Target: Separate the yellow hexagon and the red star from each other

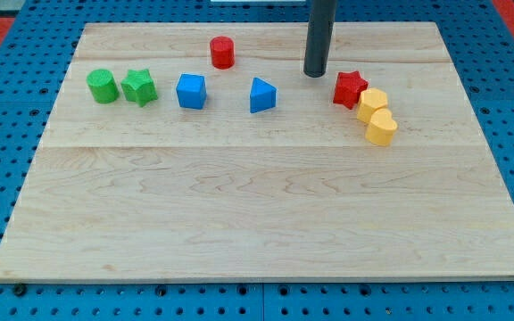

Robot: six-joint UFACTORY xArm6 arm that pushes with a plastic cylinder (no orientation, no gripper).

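Tip: as our rod comes down from the far edge of the view, our tip rests on the board just left of the red star and a little farther back, with a thin gap between them.
Pincer: we carry none, only the straight dark rod, so nothing is grasped or clenched.
Red star: we see it on the right part of the board, in the far half, touching the yellow hexagon at its near right side.
Yellow hexagon: it sits just right of and nearer than the red star, pressed between that star and the yellow heart.
Yellow heart: it lies nearest of the three, touching the hexagon, and we see the three pieces forming a short slanted row running to the near right.
Blue wedge: we find the blue wedge-like block left of our tip, apart from it, near the middle of the far half.
Blue cube: the blue cube stands farther left, well clear of the wedge.
Red cylinder: the red cylinder stands farthest back, between the two blue pieces in left-right terms.
Green pair: the green star and the green cylinder sit side by side at the far left, nearly touching; we cannot tell whether they meet.
Board: pale wood, lying on a blue pegboard table.
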